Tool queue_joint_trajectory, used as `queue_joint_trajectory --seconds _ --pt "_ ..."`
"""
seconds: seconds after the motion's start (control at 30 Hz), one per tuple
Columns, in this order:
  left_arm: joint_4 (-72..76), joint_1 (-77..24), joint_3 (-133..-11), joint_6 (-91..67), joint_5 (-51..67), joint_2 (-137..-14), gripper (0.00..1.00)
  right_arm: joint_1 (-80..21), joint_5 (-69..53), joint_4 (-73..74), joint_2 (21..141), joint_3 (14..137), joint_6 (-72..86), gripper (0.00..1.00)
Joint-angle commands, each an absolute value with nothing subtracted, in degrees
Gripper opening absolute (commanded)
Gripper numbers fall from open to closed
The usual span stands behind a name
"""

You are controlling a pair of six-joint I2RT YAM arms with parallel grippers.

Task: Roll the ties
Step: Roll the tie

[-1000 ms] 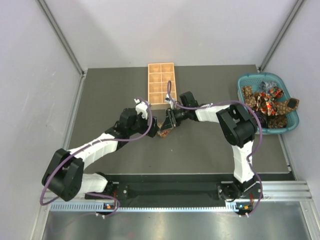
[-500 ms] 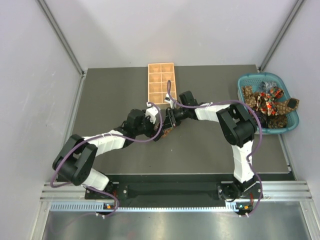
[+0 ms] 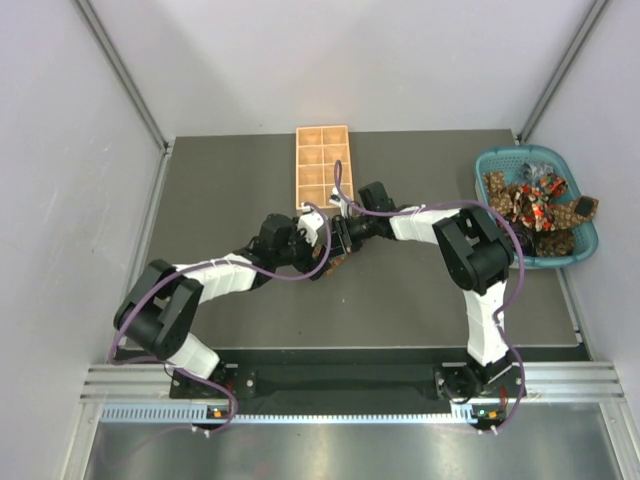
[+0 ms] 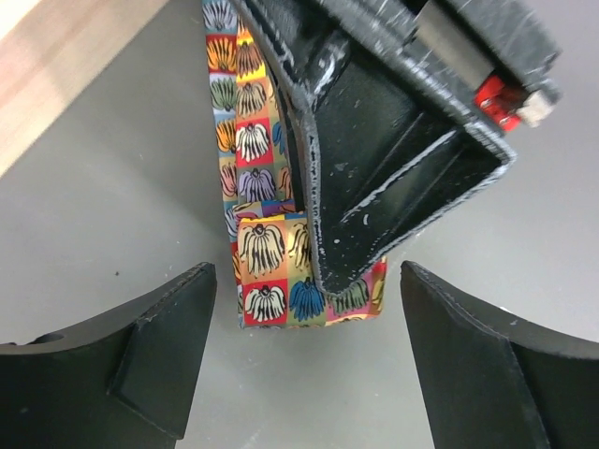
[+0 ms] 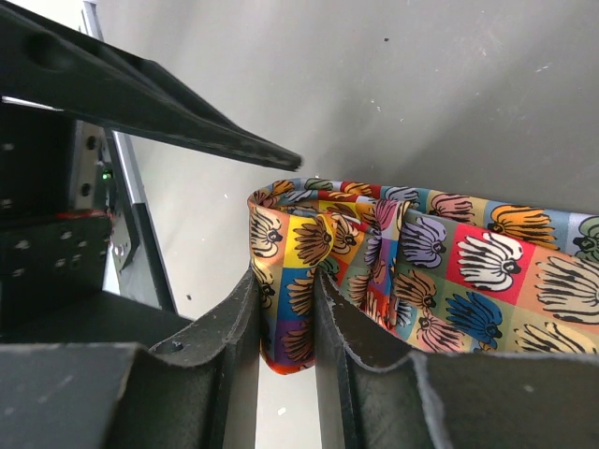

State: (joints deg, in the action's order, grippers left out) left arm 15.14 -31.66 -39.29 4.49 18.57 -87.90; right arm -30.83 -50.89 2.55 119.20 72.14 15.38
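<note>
Roughly mid-table, the right gripper (image 5: 285, 309) was clamped on a folded, bright-printed tie (image 5: 449, 271) lying on the grey table (image 3: 220, 190). The left gripper (image 4: 309, 318) stood open, its fingers on either side of the tie's end and the right gripper's finger, touching neither. Farther off at the right, more ties (image 3: 530, 200) were heaped in a teal basket (image 3: 487, 160). The wooden tray (image 3: 322, 165) sat just beyond the grippers.

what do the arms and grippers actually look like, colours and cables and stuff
The left arm and right arm both have white shells with black joints, and a purple cable loops along each. The left gripper and right gripper have matte black, wedge-shaped fingers, scuffed with pale scratches along the edges.
</note>
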Motion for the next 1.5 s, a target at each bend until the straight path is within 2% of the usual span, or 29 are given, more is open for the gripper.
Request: queue_joint_trajectory --seconds 0.0,0.1,0.37,0.6,0.73,0.8,0.83,0.93,1.1,1.2,1.27,1.3,1.33,1.47 --pt "15.47 -31.9 -41.48 6.5 18.98 -89.47 0.84 -29.44 -39.9 5.8 122.17 70.75 10.63 0.0" --pt "15.12 -31.99 -42.01 6.94 19.51 -90.53 0.8 -29.44 -39.99 5.54 121.91 70.58 10.72 0.0" --pt "15.47 -32.34 -42.45 7.38 18.72 -92.81 0.8 -29.44 -40.34 4.66 121.03 69.79 10.9 0.0" --pt "14.06 -32.34 -43.24 7.47 17.58 -93.96 0.59 -29.53 -40.17 4.31 120.24 69.08 11.25 0.0" --pt "13.54 -32.61 -43.42 7.38 17.05 -93.43 0.47 -29.44 -39.9 3.61 119.36 68.21 11.6 0.06" --pt "12.4 -33.13 -44.11 7.56 16.53 -93.51 0.44 -29.44 -39.64 3.34 118.83 67.85 11.69 0.09" --pt "11.52 -33.4 -44.56 7.56 16.18 -93.86 0.43 -29.44 -39.46 3.34 118.65 67.76 11.78 0.16" --pt "7.49 -34.45 -47.36 7.3 14.51 -95.18 0.42 -29.53 -39.81 2.9 118.21 67.5 11.78 0.27" --pt "0.54 -36.73 -52.55 7.64 9.5 -96.94 0.4 -29.44 -39.46 2.64 117.77 67.15 12.13 0.24" --pt "-3.95 -37.97 -54.66 7.74 5.37 -97.73 0.41 -29.53 -39.55 2.81 118.12 67.5 12.48 0.14" --pt "-6.14 -38.32 -55.63 7.65 4.31 -98.08 0.41 -29.53 -39.03 3.43 118.65 67.94 12.48 0.15" --pt "-7.02 -38.32 -56.77 7.56 3.87 -98.78 0.41 -29.36 -38.85 3.34 118.65 67.85 12.74 0.26" --pt "-7.81 -38.23 -57.39 7.38 3.43 -99.14 0.41 -29.36 -38.41 2.99 118.39 67.59 12.83 0.3" --pt "-11.07 -38.41 -60.11 6.59 2.46 -101.25 0.41 -28.13 -37.88 0.44 115.49 64.35 14.32 0.37"
